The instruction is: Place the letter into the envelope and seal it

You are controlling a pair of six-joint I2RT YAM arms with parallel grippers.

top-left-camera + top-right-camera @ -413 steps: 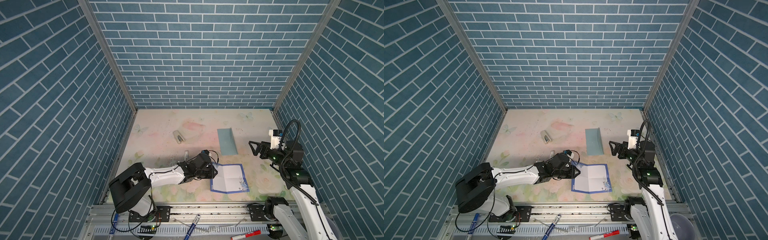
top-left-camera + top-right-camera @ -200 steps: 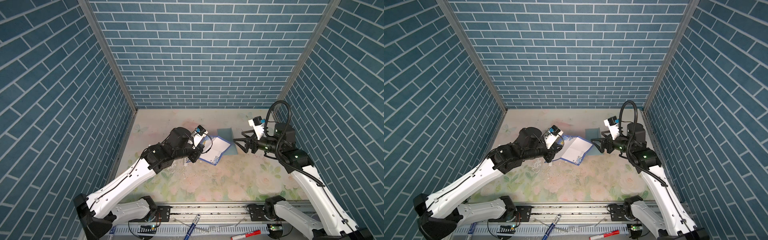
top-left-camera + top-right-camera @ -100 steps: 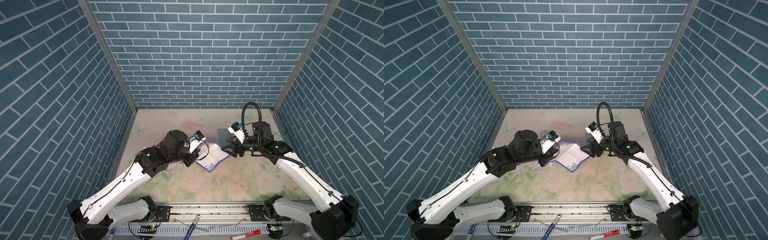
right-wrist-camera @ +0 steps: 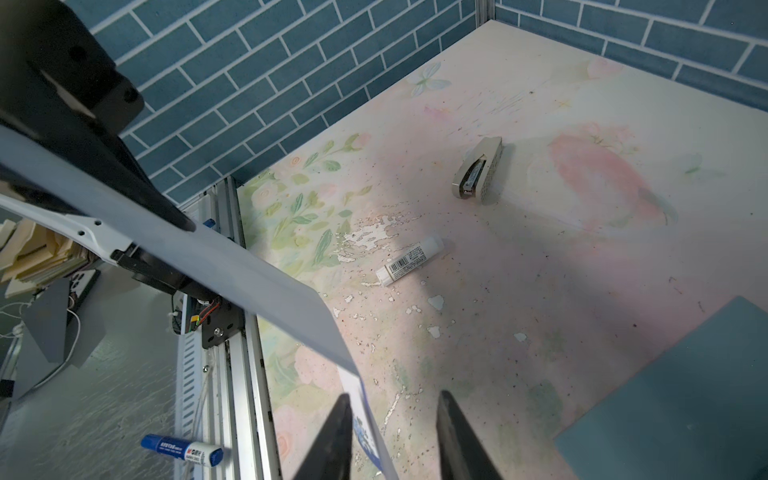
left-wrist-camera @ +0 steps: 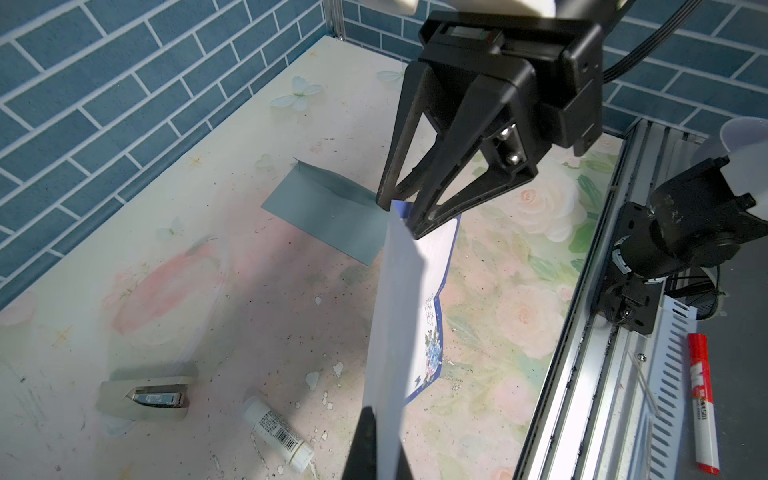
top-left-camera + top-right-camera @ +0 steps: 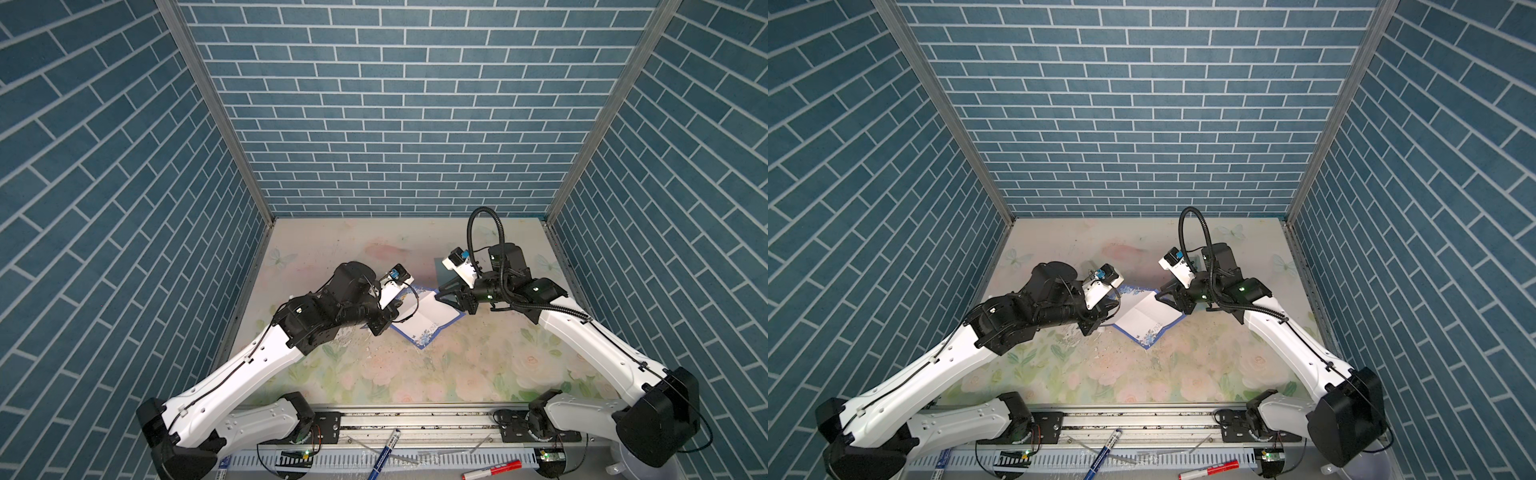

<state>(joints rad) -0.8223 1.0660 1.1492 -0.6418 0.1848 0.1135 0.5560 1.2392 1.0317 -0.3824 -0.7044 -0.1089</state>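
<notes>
White creased letter (image 6: pixel 422 318), dark blue border, flower-print corner

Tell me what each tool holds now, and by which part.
The left tool is shut on one edge of the letter. The right tool only straddles the far corner; its jaws stand apart, so it holds nothing yet.

The white, blue-bordered letter (image 6: pixel 424 320) is up off the counter (image 6: pixel 415 374), bent along a crease, its flowered corner hanging lowest; the plain teal envelope (image 5: pixel 328 216) lies flat on the counter just behind it
</notes>
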